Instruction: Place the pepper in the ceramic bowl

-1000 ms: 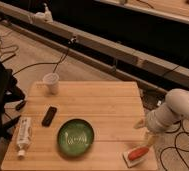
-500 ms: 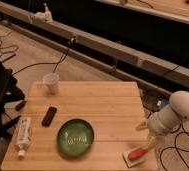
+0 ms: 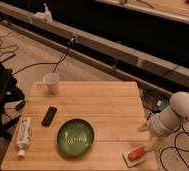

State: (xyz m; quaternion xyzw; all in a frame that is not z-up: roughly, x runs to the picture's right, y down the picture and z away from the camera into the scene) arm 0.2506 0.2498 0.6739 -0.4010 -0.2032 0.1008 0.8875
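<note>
The small orange-red tapered pepper [image 3: 135, 153] lies on a pale rectangular sponge pad [image 3: 141, 159] at the near right corner of the light wooden surface [image 3: 103, 105]. Just right of it hangs the claw [image 3: 149, 141], at the end of a bulky white robot arm [image 3: 184, 112]. I cannot tell whether it touches the pad, but it is partly open. The round glossy green ceramic bowl [image 3: 68, 129] sits well to the left, with bare wood between. Beyond it lies a small black rectangular device [image 3: 49, 116], and left of the bowl a white tube [image 3: 23, 134]. A small white cup [image 3: 51, 83] stands at the far left corner. The arm runs off the right edge.
</note>
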